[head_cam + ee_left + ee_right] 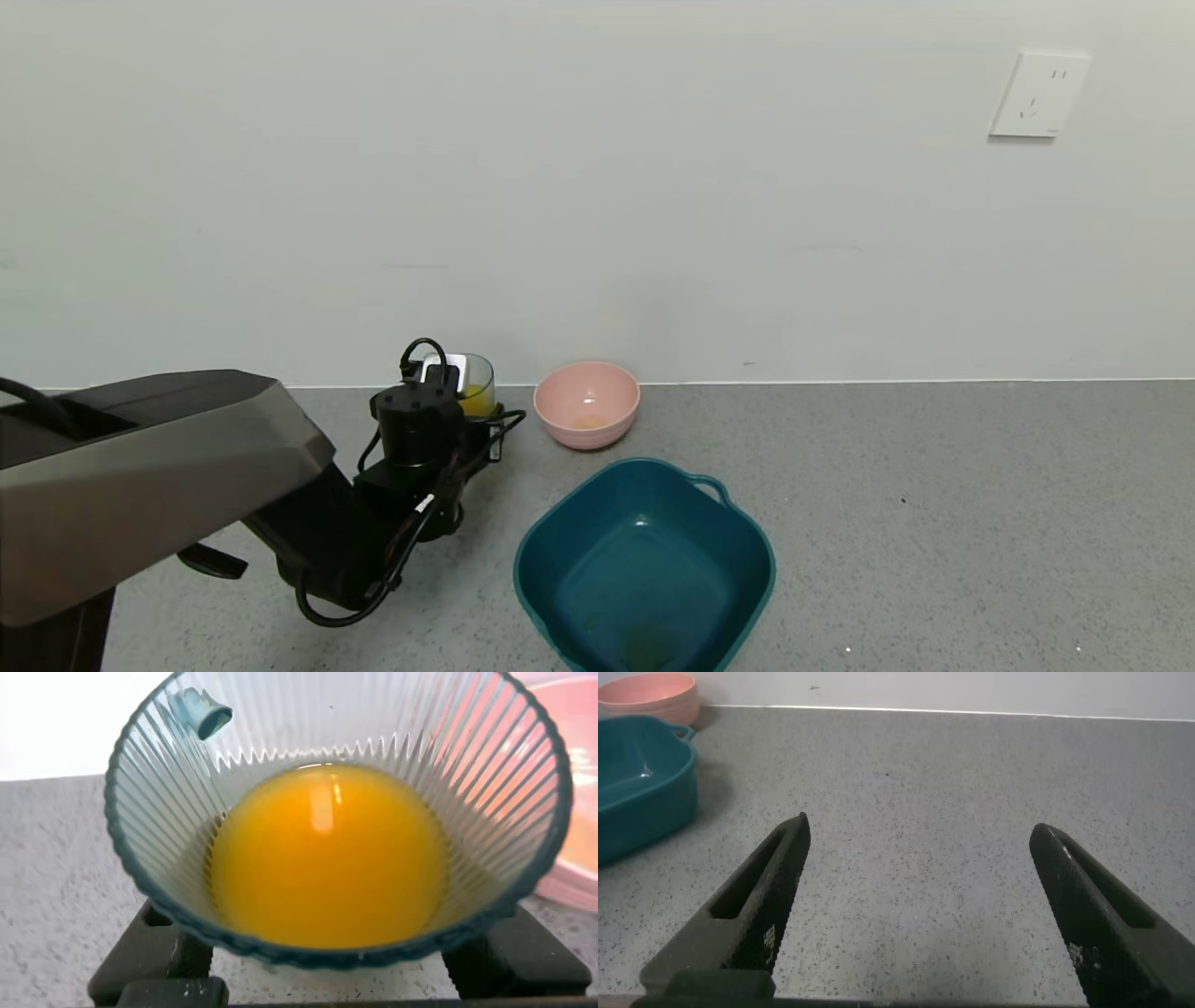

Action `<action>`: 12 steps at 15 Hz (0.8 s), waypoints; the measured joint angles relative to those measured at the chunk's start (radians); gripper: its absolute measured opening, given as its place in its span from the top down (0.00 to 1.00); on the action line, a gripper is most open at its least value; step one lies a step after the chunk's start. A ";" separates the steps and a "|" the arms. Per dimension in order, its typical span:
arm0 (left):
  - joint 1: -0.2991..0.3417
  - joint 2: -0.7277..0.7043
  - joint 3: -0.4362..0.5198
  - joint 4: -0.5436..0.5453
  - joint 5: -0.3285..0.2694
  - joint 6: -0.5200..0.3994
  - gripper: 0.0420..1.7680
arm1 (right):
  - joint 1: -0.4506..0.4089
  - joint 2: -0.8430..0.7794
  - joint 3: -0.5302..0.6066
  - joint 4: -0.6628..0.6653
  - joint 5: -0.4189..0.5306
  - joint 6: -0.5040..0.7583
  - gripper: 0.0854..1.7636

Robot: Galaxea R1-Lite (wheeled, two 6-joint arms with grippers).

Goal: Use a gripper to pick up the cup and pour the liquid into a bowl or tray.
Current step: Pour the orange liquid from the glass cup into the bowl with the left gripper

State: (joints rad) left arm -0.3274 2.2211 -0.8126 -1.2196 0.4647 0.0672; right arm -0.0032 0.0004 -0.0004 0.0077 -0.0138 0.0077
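left gripper [467, 411] pinching cup [477, 385] of orange liquid [327, 854], upright near wall, beside pink bowl [587, 403]. teal basin [644, 560] nearer. right gripper [920, 905] spread wide.

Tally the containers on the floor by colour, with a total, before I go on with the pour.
Pale blue-green, ribbed: 1, the cup of orange liquid, in the left gripper
Pink: 1, the round bowl
Dark teal: 1, the basin
Total: 3
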 joint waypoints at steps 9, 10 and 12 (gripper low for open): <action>-0.019 -0.258 0.003 0.242 -0.165 0.133 0.26 | 0.000 0.000 0.000 0.000 0.000 0.000 0.03; -0.027 -0.277 0.003 0.261 -0.174 0.142 0.26 | 0.000 0.000 0.000 0.000 0.000 0.000 0.03; -0.050 -0.306 0.009 0.278 -0.191 0.170 0.26 | 0.000 0.000 -0.001 0.000 0.000 0.000 0.03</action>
State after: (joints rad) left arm -0.3774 1.9147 -0.8034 -0.9419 0.2732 0.2377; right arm -0.0032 0.0004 -0.0013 0.0077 -0.0134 0.0077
